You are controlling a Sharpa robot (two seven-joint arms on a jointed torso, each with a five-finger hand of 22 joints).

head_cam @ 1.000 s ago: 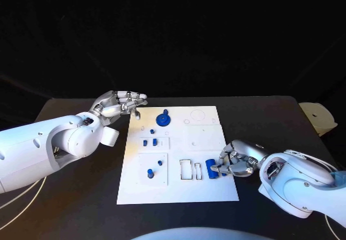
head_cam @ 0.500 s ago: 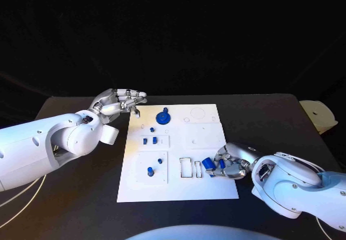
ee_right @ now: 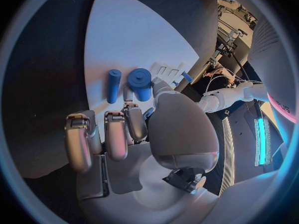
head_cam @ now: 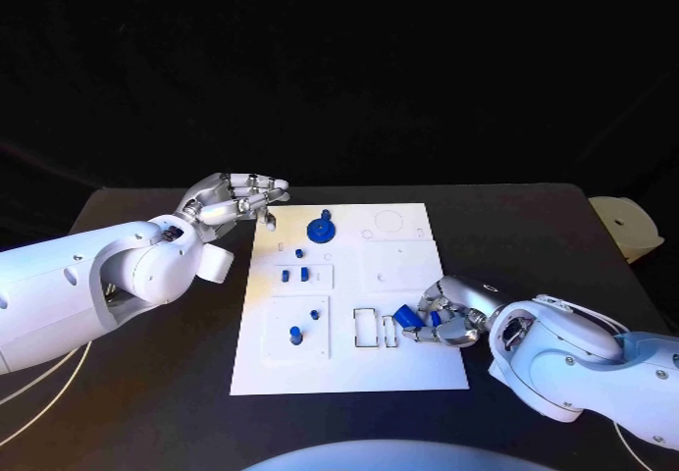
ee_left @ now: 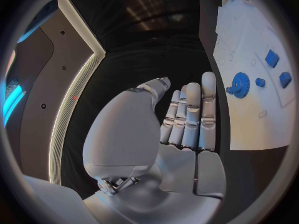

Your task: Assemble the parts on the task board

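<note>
**Inspector:** State of the right hand (head_cam: pixel 450 316)?

**Operator:** My fingers are curled over the board's (head_cam: pixel 403 378) near right edge; in the right wrist view a blue cylinder (ee_right: pixel 140 83) sits at my fingertips, and a slimmer blue peg (ee_right: pixel 112 85) lies on the board just beside it; I judge the cylinder pinched between thumb and a finger, though the contact itself is partly hidden; the hand is still high, so the part must be lowered to a slot to avoid a drop.

**Inspector:** Which slot?

**Operator:** The narrow upright recesses (head_cam: pixel 375 329) lie just beside my hand toward the board's middle; I take those as the likely seat, but I cannot tell for certain.

**Inspector:** Left hand (head_cam: pixel 234 203)?

**Operator:** Held above the board's far left corner, off the parts; fingers straight and close together, holding nothing; I judge it parked there to keep clear of the work and out of my right arm's way.

**Inspector:** Other parts?

**Operator:** A blue gear (head_cam: pixel 321 233) rests near the far edge; small blue pieces (head_cam: pixel 300 277) stand in the left column of pockets; those look seated, so the work remaining is on the right side.

**Inspector:** Risk?

**Operator:** The cylinder is round and could roll or tilt if released askew; alignment first.
</note>
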